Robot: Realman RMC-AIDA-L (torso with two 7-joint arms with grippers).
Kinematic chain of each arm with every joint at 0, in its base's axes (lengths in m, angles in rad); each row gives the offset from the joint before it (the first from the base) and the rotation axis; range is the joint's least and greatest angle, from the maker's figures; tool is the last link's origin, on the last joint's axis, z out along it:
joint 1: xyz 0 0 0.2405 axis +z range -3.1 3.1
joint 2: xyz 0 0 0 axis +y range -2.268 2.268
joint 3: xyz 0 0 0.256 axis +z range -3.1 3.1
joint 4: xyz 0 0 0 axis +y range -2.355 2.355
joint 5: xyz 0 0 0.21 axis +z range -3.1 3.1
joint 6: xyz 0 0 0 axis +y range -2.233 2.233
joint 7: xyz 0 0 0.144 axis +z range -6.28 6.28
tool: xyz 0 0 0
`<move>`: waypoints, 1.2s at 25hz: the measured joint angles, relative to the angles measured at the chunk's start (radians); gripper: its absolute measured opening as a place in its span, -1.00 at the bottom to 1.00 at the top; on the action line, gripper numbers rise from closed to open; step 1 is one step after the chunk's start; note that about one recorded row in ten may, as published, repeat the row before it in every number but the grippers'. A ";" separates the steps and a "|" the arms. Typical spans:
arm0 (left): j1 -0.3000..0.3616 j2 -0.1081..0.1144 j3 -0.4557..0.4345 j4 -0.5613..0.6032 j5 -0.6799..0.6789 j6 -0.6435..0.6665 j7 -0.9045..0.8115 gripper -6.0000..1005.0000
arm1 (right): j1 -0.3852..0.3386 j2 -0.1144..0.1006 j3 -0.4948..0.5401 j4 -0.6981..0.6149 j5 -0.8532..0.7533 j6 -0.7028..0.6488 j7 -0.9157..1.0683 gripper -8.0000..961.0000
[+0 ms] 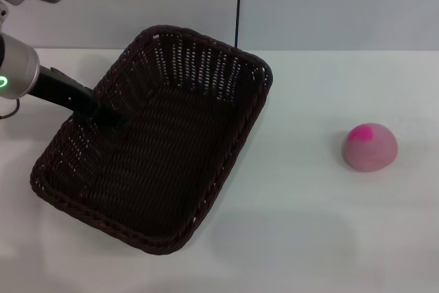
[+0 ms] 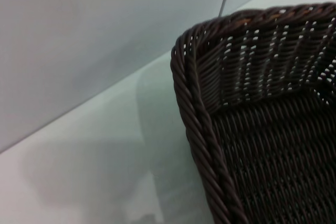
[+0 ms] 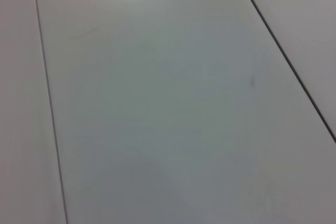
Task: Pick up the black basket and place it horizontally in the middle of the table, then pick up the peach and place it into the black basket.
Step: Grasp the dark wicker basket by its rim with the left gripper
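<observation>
A: How is the left gripper (image 1: 110,116) being applied?

B: It is being pinched onto the black basket (image 1: 161,142), at its left rim; the basket is lying skewed, left of the peach (image 1: 370,147).

A: What is being advised?

B: Level carrying, turned horizontal over mid-table (image 1: 309,238).

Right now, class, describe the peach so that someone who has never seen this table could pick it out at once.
Start at the wide white table and find the big black basket lying slantwise on its left half. Look well to the right of it: the peach sits alone on bare tabletop. It is small, round, pale pink with a bright magenta patch, unlike the dark woven basket.
</observation>
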 joint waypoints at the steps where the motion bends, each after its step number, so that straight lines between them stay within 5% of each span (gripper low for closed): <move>1: -0.005 0.000 0.000 -0.008 0.002 -0.001 0.000 0.46 | 0.001 0.000 0.000 0.000 0.000 0.002 0.000 0.72; 10: -0.041 0.005 -0.021 -0.048 0.018 -0.028 0.008 0.44 | 0.007 0.000 0.004 -0.004 0.012 0.016 0.000 0.72; 19: -0.082 0.005 -0.026 -0.092 0.038 -0.042 0.040 -0.50 | 0.028 0.004 0.005 -0.011 0.010 0.044 -0.006 0.72; 30: -0.163 0.005 -0.052 -0.106 0.033 0.058 0.244 -0.53 | 0.033 0.006 0.005 -0.011 0.012 0.050 -0.007 0.72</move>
